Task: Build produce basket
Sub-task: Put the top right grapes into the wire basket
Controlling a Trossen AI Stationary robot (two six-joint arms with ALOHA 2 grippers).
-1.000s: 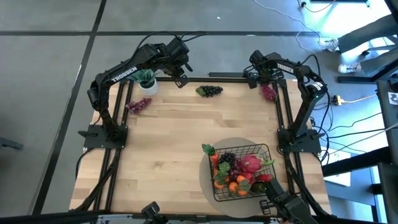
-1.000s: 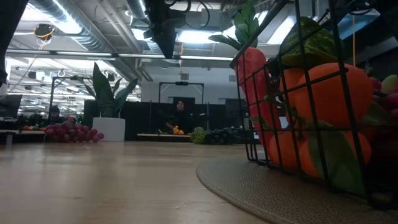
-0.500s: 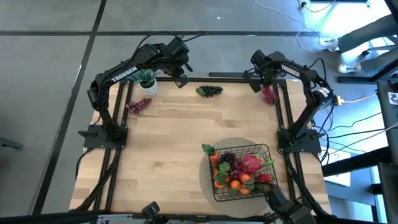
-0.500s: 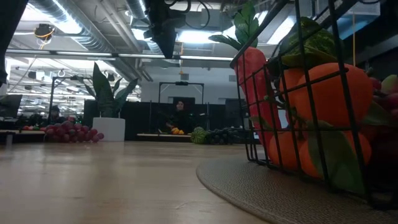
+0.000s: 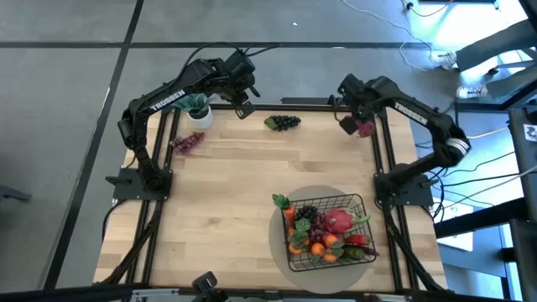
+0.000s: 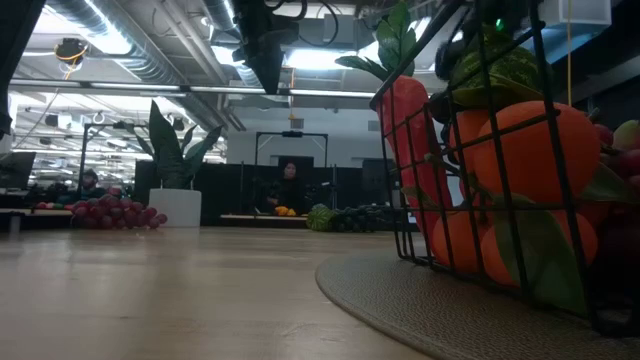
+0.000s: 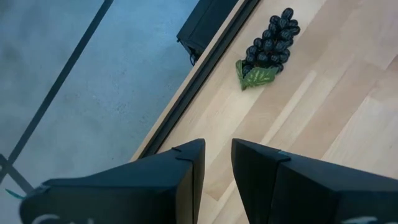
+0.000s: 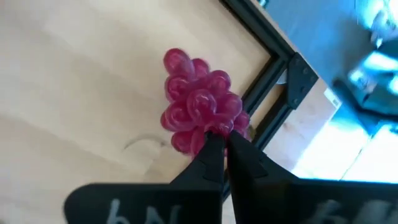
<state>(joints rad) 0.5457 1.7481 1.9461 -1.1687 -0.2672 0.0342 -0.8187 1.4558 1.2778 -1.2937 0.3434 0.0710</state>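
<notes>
Overhead, your light is even and fairly bright; the worktop (image 5: pixel 252 193) shows only soft, short shadows. Blue-white glare spills onto the floor past the worktop's far right corner. At table height the ceiling lights (image 6: pixel 90 40) blow out white, the basket (image 6: pixel 500 170) close to the lens reads soft, and the near worktop is blurred. Your right wrist picture is smeared, with a cold blue wash past the worktop's corner.

The right end effector (image 5: pixel 356 126) sits at the tabletop's (image 5: pixel 243 201) far right corner, touching a grape bunch (image 5: pixel 364 127). To its left along the far edge lies another bunch (image 5: pixel 284 122), then the left end effector (image 5: pixel 243 108). The basket (image 5: pixel 325 231), on a mat (image 5: pixel 278 243), lies well nearer the front edge.
</notes>
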